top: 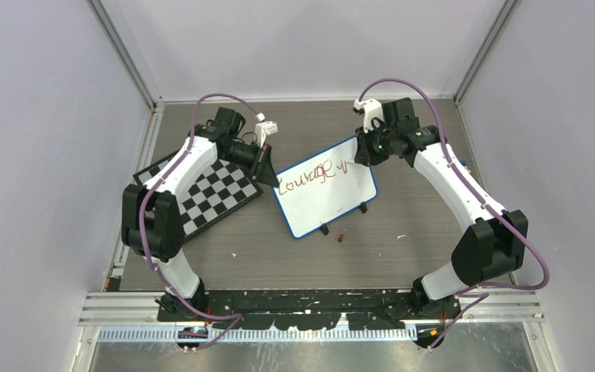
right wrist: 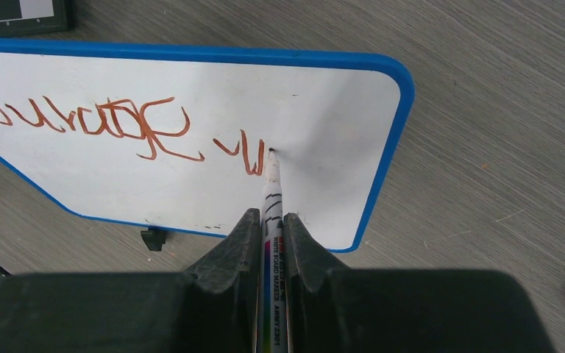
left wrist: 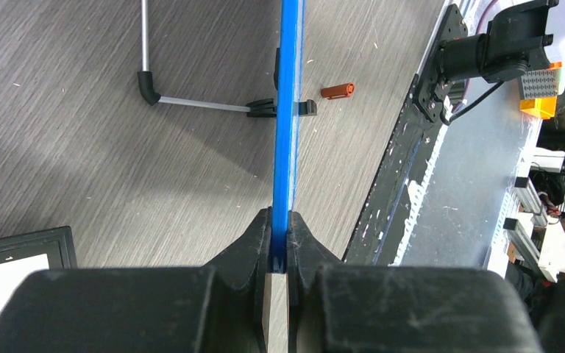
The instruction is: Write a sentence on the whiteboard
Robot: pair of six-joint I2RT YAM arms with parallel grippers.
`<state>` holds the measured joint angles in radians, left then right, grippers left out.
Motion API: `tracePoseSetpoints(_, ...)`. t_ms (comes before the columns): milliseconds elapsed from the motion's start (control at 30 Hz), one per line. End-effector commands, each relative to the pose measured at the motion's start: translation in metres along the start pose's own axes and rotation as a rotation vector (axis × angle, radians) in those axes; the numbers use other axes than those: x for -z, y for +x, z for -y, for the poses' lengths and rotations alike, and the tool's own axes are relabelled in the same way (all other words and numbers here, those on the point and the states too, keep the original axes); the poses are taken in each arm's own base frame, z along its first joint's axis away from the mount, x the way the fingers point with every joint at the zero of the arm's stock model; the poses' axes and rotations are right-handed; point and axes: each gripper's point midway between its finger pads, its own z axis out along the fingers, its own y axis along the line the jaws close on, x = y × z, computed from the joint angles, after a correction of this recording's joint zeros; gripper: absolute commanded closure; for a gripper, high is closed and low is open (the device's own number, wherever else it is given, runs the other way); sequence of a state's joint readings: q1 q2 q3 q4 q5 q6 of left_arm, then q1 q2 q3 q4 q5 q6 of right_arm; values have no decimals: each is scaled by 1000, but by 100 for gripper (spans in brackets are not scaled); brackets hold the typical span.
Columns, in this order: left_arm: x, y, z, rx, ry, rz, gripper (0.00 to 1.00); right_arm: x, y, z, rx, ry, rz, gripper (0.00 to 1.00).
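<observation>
The whiteboard point(top: 331, 203) sits tilted near the middle of the table point(top: 403, 263), a little toward its far edge, bearing the sentence point(right wrist: 96, 121): brownish-red letters reading roughly "Courage", then a few more strokes. The right gripper point(right wrist: 272, 220) is clamped on a marker point(right wrist: 271, 187), its tip touching the board just past the last stroke. The left gripper point(left wrist: 280, 224) pinches the blue frame at the board's far left corner. A chessboard point(top: 215, 194) lies toward the table's left edge, and an orange cap point(top: 342, 237) lies just beside the board's near edge
</observation>
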<state>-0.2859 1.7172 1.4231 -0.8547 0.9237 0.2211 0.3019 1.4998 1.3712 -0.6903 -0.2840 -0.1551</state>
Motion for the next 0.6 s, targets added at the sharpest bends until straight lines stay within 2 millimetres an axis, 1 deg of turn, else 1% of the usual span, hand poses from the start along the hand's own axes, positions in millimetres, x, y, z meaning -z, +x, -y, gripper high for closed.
tracePoseSetpoints(0,3,-7,0,-41,-20,5,100,2,-28,9,28,42,81,100)
tracePoseSetpoints(233,4,-7,0,-44,-22,6,100,9,-30,26,20,98,91,100)
tracePoseSetpoints(400,3,-7,-1,-44,-19,6,100,10,-29,23,14,82,90,100)
tracePoseSetpoints(567,3,-7,-1,-44,-19,6,100,4,-19,15,-1,40,62,100)
